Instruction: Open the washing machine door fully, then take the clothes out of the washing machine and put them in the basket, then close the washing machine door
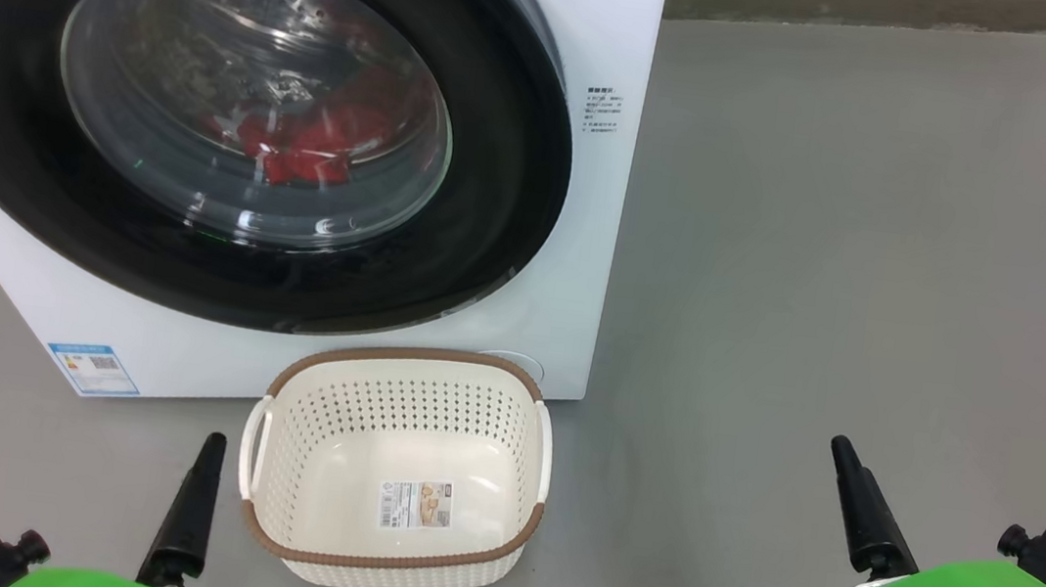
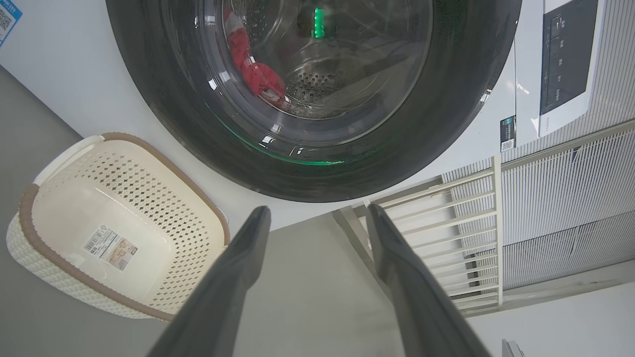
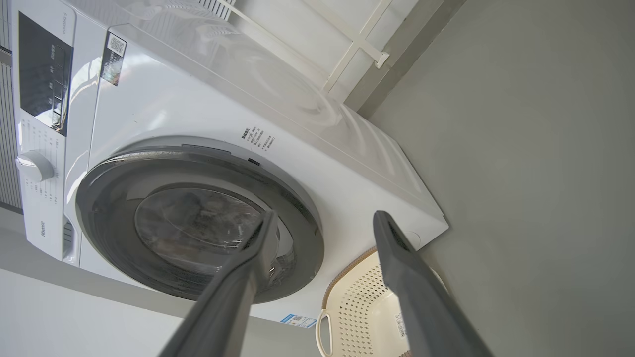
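- Basket (image 1: 341, 421) on grey floor (image 1: 831, 270), just before the washing machine (image 1: 593, 242).
- The washing machine door (image 1: 496, 182) is closed, red clothes (image 1: 303, 145) behind its glass.
- My left gripper (image 2: 317, 210) and right gripper (image 3: 322, 218) are spread, empty, well short of the door.

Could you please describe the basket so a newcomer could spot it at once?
Start from the big white washing machine standing on the grey floor, with its round black-rimmed door. Directly in front of it, below the door, sits the basket. It is the only cream, perforated container there, with a brown woven-look rim and a paper label on its bottom.
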